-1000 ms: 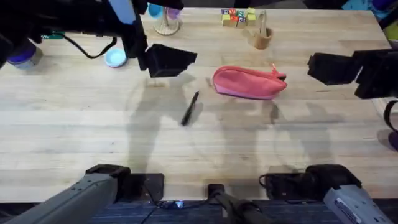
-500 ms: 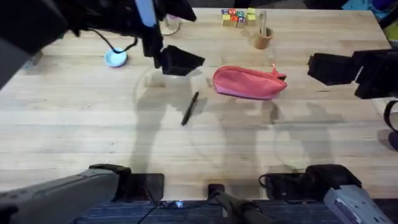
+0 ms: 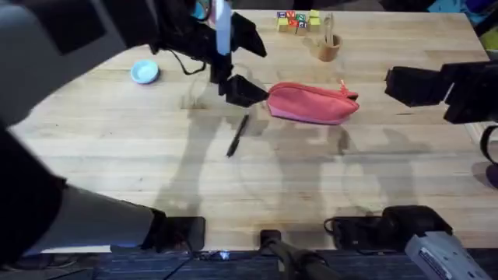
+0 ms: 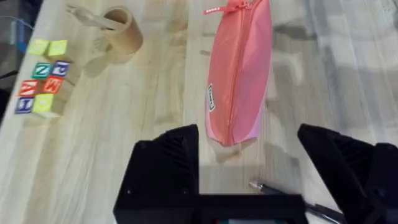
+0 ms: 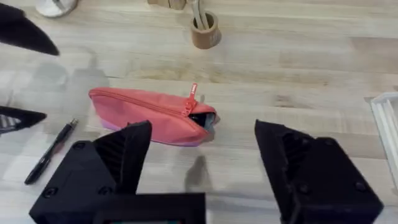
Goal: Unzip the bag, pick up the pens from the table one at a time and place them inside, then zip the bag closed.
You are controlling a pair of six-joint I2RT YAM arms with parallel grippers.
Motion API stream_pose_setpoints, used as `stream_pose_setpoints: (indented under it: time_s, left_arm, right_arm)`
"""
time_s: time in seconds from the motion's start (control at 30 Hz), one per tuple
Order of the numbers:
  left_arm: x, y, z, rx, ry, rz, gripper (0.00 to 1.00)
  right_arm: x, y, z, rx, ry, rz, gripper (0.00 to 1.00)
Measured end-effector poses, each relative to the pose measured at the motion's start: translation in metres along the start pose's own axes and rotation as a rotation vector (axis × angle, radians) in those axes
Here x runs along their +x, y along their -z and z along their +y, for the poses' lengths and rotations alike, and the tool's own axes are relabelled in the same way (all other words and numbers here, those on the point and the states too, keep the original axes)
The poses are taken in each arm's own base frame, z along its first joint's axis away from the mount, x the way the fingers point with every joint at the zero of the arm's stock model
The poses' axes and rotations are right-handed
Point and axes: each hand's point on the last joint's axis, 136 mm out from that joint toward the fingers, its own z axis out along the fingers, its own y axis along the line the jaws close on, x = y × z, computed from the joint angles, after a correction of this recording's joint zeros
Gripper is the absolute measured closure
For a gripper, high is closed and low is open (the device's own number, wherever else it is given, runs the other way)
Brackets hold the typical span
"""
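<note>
The bag (image 3: 313,103) lies closed on the counter (image 3: 257,187), its long axis running across the counter from left to right, with the pink pull tab (image 3: 342,85) at the end nearer the right arm. The left end effector (image 3: 243,90) hovers just beside the bag's opposite, closed end, fingers spread and empty; its wrist view looks straight down the zipper line, so the bag extends directly away from it along its length. The right end effector (image 3: 412,85) hangs well apart from the bag on the tab side, likewise released and holding nothing. The left arm is nearer the bag body, whereas the tab is on the right arm's side — a likely split is left to pin the fabric, right to draw the tab. The pen (image 3: 237,135) lies on the counter just in front of the bag's left end, tilted slightly off the near–far line. The right wrist view shows the tab (image 5: 193,92) standing up and a slight dark gap at that end, which the overhead view does not resolve; the left wrist view shows a small label (image 4: 211,98) beside the zipper.
</note>
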Motion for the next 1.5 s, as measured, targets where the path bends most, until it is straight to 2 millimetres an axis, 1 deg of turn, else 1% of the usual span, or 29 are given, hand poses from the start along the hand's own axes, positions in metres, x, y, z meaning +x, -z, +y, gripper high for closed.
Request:
stream_pose_setpoints:
  time_s: [0.27,0.47,0.63,0.8,1.0,1.03,1.07,1.13,1.27,1.33,1.4,1.43,1.5]
  left_arm:
    - [0.014,-0.036,-0.002,0.066,-0.003,0.006,0.008]
    - [0.019,-0.055,0.0,0.082,-0.031,-0.001,0.008]
    - [0.022,-0.065,0.004,0.083,-0.047,-0.006,0.008]
    - [0.032,-0.074,0.009,0.084,-0.037,-0.005,0.007]
    - [0.035,-0.078,0.01,0.086,-0.03,-0.009,0.004]
    - [0.035,-0.079,0.01,0.087,-0.029,-0.01,0.017]
    - [0.034,-0.08,0.01,0.088,-0.031,-0.011,0.057]
    - [0.032,-0.081,0.008,0.094,-0.034,-0.013,0.181]
    - [0.03,-0.084,0.007,0.098,-0.044,-0.018,0.395]
    - [0.029,-0.085,0.008,0.095,-0.049,-0.024,0.625]
    - [0.029,-0.086,0.008,0.098,-0.048,-0.028,0.901]
    - [0.029,-0.087,0.007,0.1,-0.047,-0.028,0.939]
    - [0.029,-0.088,0.007,0.102,-0.047,-0.029,0.955]
  right_arm:
    - [0.0,0.0,0.0,0.0,0.0,0.0,0.005]
    - [0.0,0.0,0.0,0.0,0.0,0.0,0.005]
    - [0.0,0.0,0.0,0.0,0.0,0.0,0.005]
    - [0.0,0.0,0.0,0.0,0.0,0.0,0.006]
    - [0.0,0.0,0.0,0.0,0.0,0.0,0.006]
    - [0.0,0.0,0.0,0.0,0.0,0.0,0.005]
    - [0.0,0.0,0.0,0.0,0.0,0.0,0.005]
    - [0.0,0.0,0.0,0.0,0.0,0.0,0.005]
    - [0.0,0.0,0.0,0.0,0.001,0.0,0.006]
    - [0.0,0.0,0.0,0.0,0.003,0.0,0.005]
    - [0.0,0.0,0.0,0.0,0.003,0.0,0.006]
    - [0.0,0.0,0.0,0.0,0.003,0.0,0.006]
    - [0.0,0.0,0.0,0.0,0.003,0.0,0.006]
